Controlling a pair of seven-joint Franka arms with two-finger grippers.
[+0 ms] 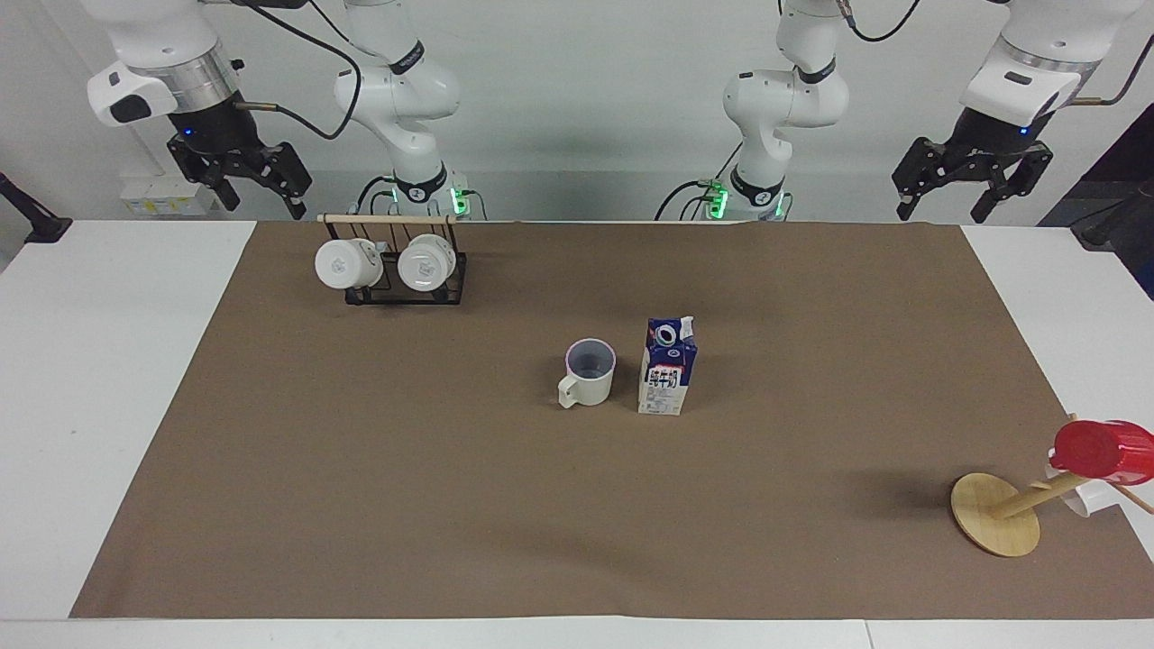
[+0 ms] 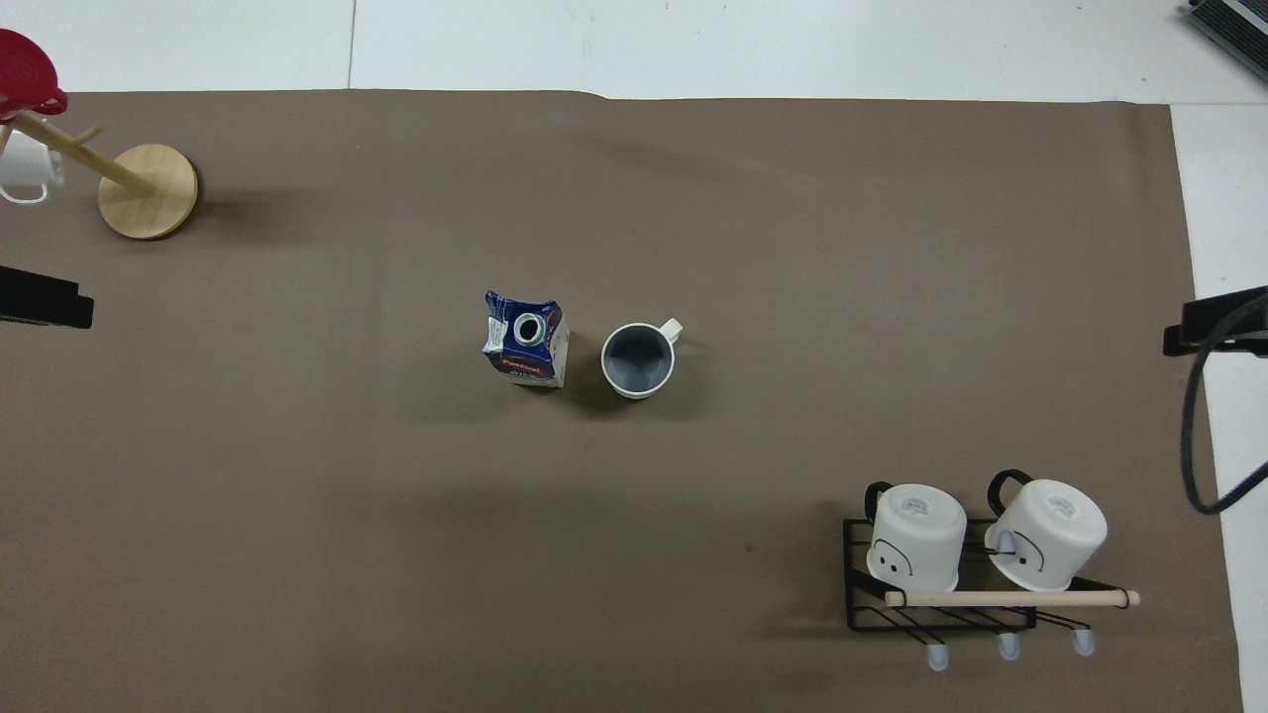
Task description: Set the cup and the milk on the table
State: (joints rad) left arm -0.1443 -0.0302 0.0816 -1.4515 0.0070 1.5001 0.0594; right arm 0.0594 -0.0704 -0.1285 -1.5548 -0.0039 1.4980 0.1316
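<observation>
- The right gripper (image 1: 257, 185) hangs up in the air over the right arm's end of the table, close to the robots. Its fingers are spread apart and hold nothing.
- The left gripper (image 1: 942, 189) hangs in the air over the left arm's end of the table (image 1: 117, 361). Its fingers are spread apart too, and it holds nothing.
- Close to the robots, a black wire rack (image 1: 406, 284) sits on the brown mat (image 1: 361, 469). Two white mugs (image 1: 338, 263) lie tipped in it.
- The cup (image 1: 588, 372) stands upright on the mat in the middle of the table. Its handle points away from the robots.
- The milk (image 1: 667, 367) stands upright just beside the cup, toward the left arm's end. They do not touch.
- Farthest from the robots, at the left arm's end, a wooden mug tree (image 1: 996, 514) stands upright. A red cup (image 1: 1104, 451) hangs on it.
</observation>
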